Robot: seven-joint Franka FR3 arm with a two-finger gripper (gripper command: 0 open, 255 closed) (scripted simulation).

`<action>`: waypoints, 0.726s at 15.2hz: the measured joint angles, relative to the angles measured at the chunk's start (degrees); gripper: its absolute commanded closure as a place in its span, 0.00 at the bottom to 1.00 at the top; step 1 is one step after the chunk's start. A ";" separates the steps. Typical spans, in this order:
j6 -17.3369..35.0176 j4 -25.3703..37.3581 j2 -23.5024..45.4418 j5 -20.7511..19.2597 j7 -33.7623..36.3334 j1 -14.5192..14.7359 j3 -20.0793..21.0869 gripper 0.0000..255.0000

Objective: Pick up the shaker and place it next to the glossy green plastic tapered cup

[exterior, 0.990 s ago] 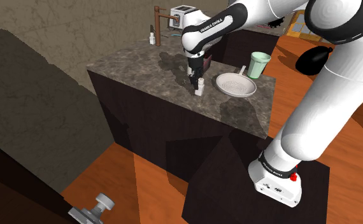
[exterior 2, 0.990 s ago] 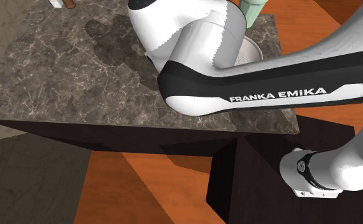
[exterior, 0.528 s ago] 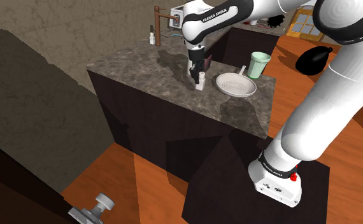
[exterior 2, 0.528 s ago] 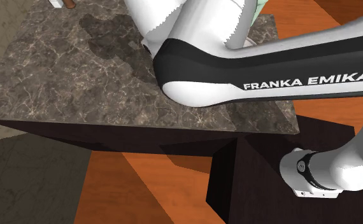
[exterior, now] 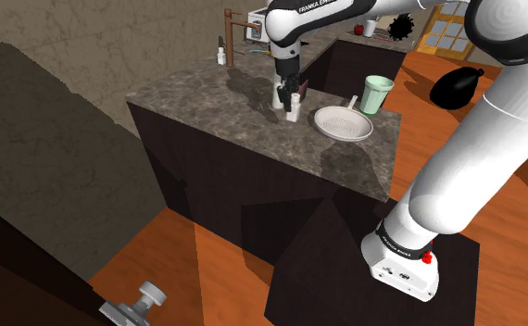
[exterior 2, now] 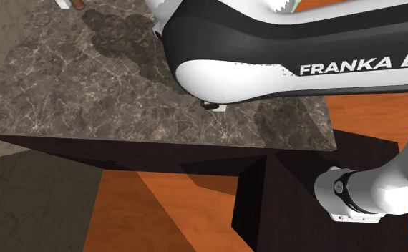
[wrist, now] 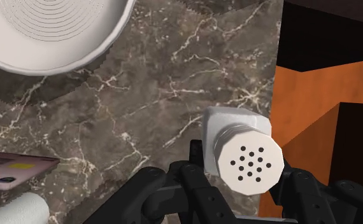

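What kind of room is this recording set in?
Probably a kitchen: a dark stone-patterned counter with a brown faucet, plus a white pan and green cup on it.

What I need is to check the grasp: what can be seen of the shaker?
The shaker is pale grey-white: a blocky body under a round ridged cap pierced with small dark holes. It hangs upright, clasped between the black jaws, cap toward the hand, over the dark marbled counter near its edge.

arm outstretched — claw [exterior: 290,100] clamped on shaker [wrist: 247,162]
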 measured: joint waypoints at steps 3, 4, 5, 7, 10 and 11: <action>-2.39 1.89 -0.51 0.00 -0.18 0.02 0.02 1.00; -3.02 2.32 -0.71 0.00 -0.21 0.03 0.04 1.00; -3.87 3.10 -0.78 0.02 -0.20 0.08 0.09 1.00; -5.40 4.49 -0.92 0.03 -0.34 0.08 0.10 1.00; -7.61 6.47 -1.17 0.04 -0.48 0.12 0.13 1.00; -8.31 7.23 -1.11 0.04 -0.61 0.09 0.11 1.00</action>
